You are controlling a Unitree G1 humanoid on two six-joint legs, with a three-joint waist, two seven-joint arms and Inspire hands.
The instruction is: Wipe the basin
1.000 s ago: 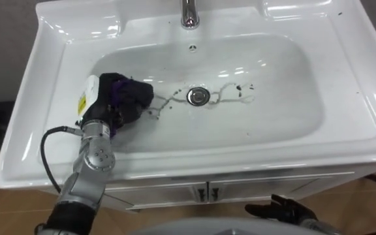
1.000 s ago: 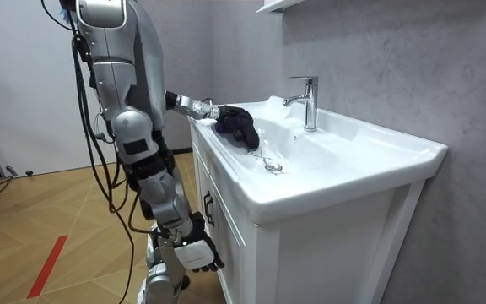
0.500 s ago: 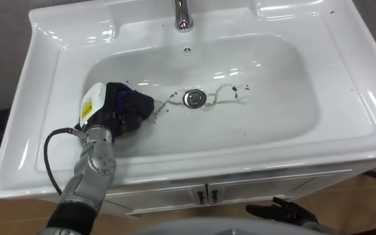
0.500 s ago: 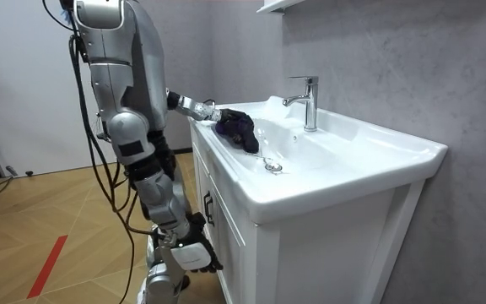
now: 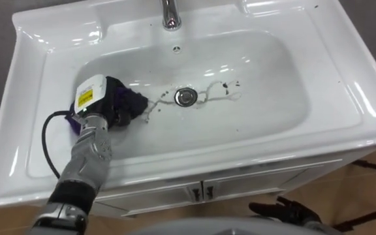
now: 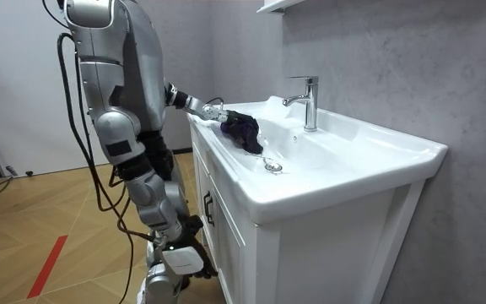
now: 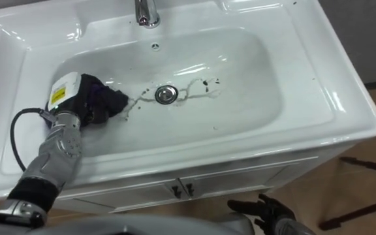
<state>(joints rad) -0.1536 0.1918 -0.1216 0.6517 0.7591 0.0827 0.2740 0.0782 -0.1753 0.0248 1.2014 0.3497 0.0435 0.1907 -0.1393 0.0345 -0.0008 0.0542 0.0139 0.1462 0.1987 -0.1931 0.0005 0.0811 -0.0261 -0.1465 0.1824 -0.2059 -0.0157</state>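
- Basin point(image 5: 318, 65) is white and set in a vanity top. The dirt you're after is a thin grey squiggle with dark specks point(image 5: 222, 87), running through the drain point(image 5: 185, 96) and just to its right.
- Your left hand point(image 5: 104, 112) has its fingers curled into a bunched dark purple cloth point(image 5: 130, 104). The cloth lies on the bowl's left slope, its tip just beside the left end of the squiggle.
- Your right hand point(image 5: 286, 210) hangs low in front of the cabinet doors point(image 5: 201, 190), fingers loosely spread and holding nothing.
- To do this stroke well, I'd press the wad flat to the porcelain and sweep right across the drain, on past the rightmost specks. A loose wad would likely skip over them.
- Mind your wrist on the left rim as you reach further in.
- The eye views give you the streaks and where the cloth meets them, which the room view hardly shows.
- The room view adds the tap point(image 6: 309, 100) standing tall at the far side and the cloth draped down the bowl wall. It also shows you standing at the vanity's front, toward its left end, with the left arm reaching over the rim.
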